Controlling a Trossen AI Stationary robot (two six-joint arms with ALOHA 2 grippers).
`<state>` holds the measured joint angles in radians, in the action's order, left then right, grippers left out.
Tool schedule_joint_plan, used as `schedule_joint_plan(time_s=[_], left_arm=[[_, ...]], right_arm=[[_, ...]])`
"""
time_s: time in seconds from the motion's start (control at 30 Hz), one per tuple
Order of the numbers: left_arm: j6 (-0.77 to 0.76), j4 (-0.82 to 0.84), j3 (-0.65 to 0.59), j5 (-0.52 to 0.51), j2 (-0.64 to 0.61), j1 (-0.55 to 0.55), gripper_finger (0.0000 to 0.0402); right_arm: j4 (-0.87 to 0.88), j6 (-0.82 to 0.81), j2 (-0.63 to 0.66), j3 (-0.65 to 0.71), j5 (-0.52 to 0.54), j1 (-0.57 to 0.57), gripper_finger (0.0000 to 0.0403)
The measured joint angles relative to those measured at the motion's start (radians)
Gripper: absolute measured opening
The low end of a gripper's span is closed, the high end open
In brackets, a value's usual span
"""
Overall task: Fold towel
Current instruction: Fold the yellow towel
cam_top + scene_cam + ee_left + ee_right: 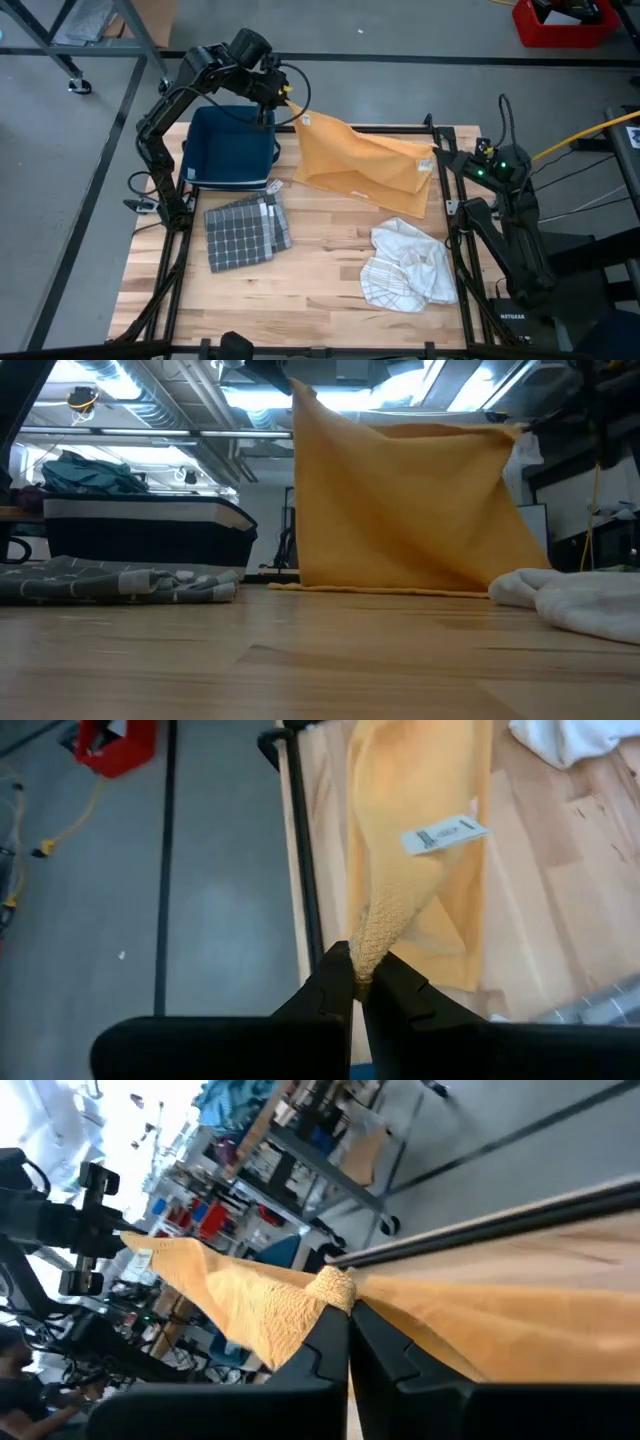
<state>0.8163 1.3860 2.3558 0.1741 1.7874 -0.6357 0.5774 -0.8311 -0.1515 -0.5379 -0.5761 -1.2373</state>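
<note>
Fingers of left gripper (358,982) pinched tight on one top corner of mustard-yellow waffle-weave towel (362,160); corner bunched between dark fingertips (330,982), white care tag (445,833) hanging just beyond. Fingers of right gripper (349,1316) likewise clamped on the opposite top corner, cloth gathered into a small knot at the tips. Towel stretched between the two grips, lifted off the wooden worktop (310,285), top edge taut and sloping down toward the right gripper in low view. Lower hem resting along the worktop surface, cloth hanging as a near-flat sheet with a few diagonal creases. Positioned at back-centre of worktop in high view, left corner near back-centre, right corner near right edge.

Left of towel, just beside its raised corner: dark blue rectangular plastic bin (232,148) at back-left of worktop. In front of bin, touching or nearly so: grey checked cloth, folded flat (243,232). Front-right, apart from yellow towel's hem: crumpled white cloth with thin grid lines (410,264), lying loose in a heap. Black metal frame rail (300,870) running along worktop's back edge. Grey floor beyond; red plastic crate (560,22) on floor, far from the worktop. Shelving and room clutter visible past the worktop in right wrist view, too indistinct to itemise.
</note>
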Motion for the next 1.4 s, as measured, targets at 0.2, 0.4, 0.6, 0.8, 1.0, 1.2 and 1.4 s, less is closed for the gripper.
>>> schedule_joint_plan(time_s=[0.2, 0.4, 0.6, 0.8, 1.0, 1.2, 1.4], left_arm=[[0.002, -0.023, 0.0, 0.0, 0.0, 0.0, 0.0], [-0.003, -0.014, 0.0, 0.002, 0.012, 0.0, 0.0], [0.003, -0.02, 0.0, 0.006, 0.033, 0.0, 0.0], [0.003, -0.02, 0.0, 0.006, 0.045, 0.0, 0.0], [-0.007, 0.024, 0.0, 0.006, 0.045, 0.0, 0.0], [-0.037, 0.093, 0.0, 0.006, 0.045, 0.008, 0.0], [-0.058, 0.137, 0.0, 0.006, 0.045, 0.01, 0.0]], right_arm=[[-0.261, -0.066, -0.012, 0.163, -0.022, 0.001, 0.0003], [-0.353, -0.089, -0.009, 0.215, -0.001, 0.069, 0.0003], [-0.42, -0.03, -0.01, 0.248, 0.228, 0.314, 0.0003], [-0.624, -0.062, -0.01, 0.348, 0.47, 0.593, 0.0003], [-0.641, -0.055, -0.009, 0.319, 0.606, 0.793, 0.0003], [-0.629, -0.076, -0.023, 0.301, 0.741, 0.981, 0.0003], [-0.587, -0.176, -0.034, 0.3, 0.848, 1.149, 0.0002]])
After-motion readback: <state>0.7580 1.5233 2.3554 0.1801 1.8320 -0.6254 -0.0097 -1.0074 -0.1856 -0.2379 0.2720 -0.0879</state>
